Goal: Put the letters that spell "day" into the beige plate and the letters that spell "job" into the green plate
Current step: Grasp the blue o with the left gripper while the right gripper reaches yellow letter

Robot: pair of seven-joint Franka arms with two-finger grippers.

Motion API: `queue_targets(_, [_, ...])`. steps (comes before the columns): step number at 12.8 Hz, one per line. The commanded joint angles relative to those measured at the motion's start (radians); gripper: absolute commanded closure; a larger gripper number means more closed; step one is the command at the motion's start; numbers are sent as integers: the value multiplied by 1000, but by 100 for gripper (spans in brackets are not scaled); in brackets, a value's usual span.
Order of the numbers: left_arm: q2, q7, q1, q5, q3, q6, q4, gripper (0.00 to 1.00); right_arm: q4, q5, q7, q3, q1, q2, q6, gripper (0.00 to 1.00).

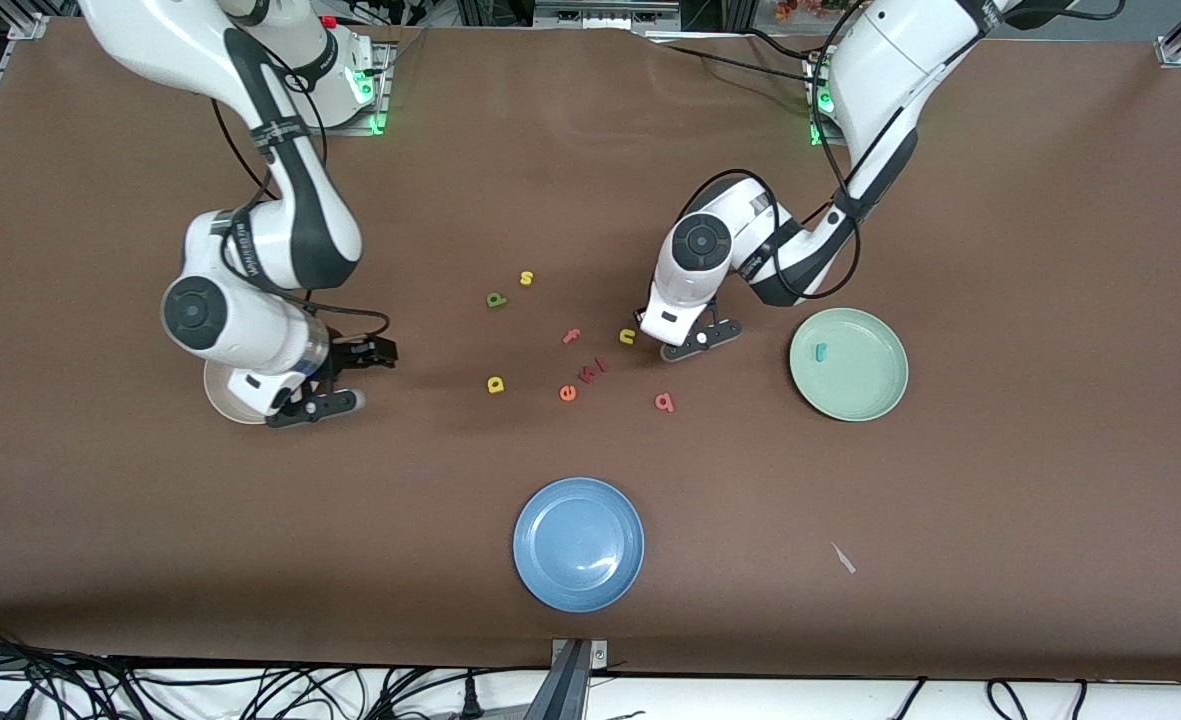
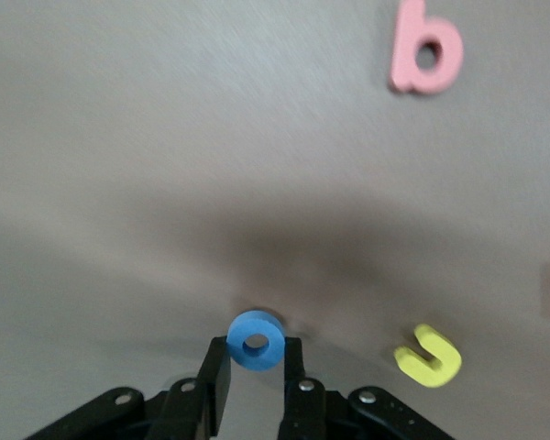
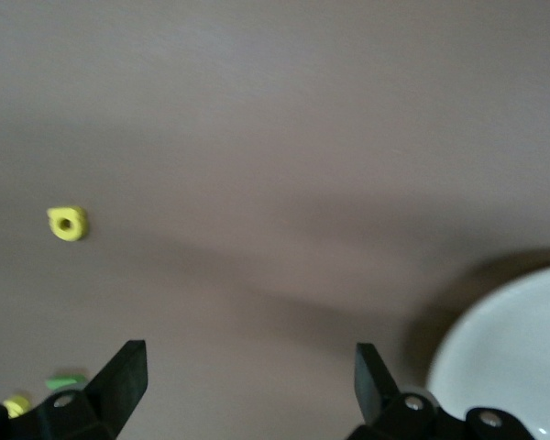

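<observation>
My left gripper [image 1: 692, 346] [image 2: 257, 350] is shut on the blue ring "o" [image 2: 257, 340], low over the table beside the yellow "u" [image 1: 628, 336] [image 2: 429, 356]. The pinkish "b" [image 1: 664, 402] [image 2: 426, 50] lies nearer the front camera. The green plate [image 1: 875, 395] holds a teal "j" [image 1: 821, 351]. My right gripper [image 1: 355, 378] [image 3: 250, 359] hangs open and holds nothing beside the beige plate [image 1: 222, 398] [image 3: 522, 339], which the arm largely hides. The olive "d" [image 1: 496, 299] and yellow "a" [image 1: 496, 384] [image 3: 67, 223] lie mid-table.
A blue plate [image 1: 578, 543] sits near the front edge. Loose letters lie between the arms: a yellow "s" [image 1: 526, 278], a salmon "f" [image 1: 571, 336], an orange "e" [image 1: 568, 393] and a red piece [image 1: 596, 368]. A paper scrap [image 1: 843, 558] lies toward the left arm's end.
</observation>
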Motion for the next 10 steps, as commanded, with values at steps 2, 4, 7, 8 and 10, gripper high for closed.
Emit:
queue_targets(2, [-84, 175, 66, 35, -3, -113, -12, 100, 83, 14, 105, -5, 95, 91, 53, 0])
queue_targets(4, [-111, 283, 106, 33, -2, -171, -12, 100, 151, 11, 148, -5, 123, 145, 52, 0])
queue_targets(7, [-167, 513, 184, 33, 0, -266, -16, 100, 253, 6, 139, -5, 158, 225, 50, 0])
queue_targets(8, [-181, 582, 210, 29, 3, -280, -16, 100, 275, 3, 135, -5, 167, 251, 50, 0])
queue_targets(10, [-200, 695, 254, 29, 12, -288, -24, 100, 306, -3, 130, -5, 196, 286, 52, 1])
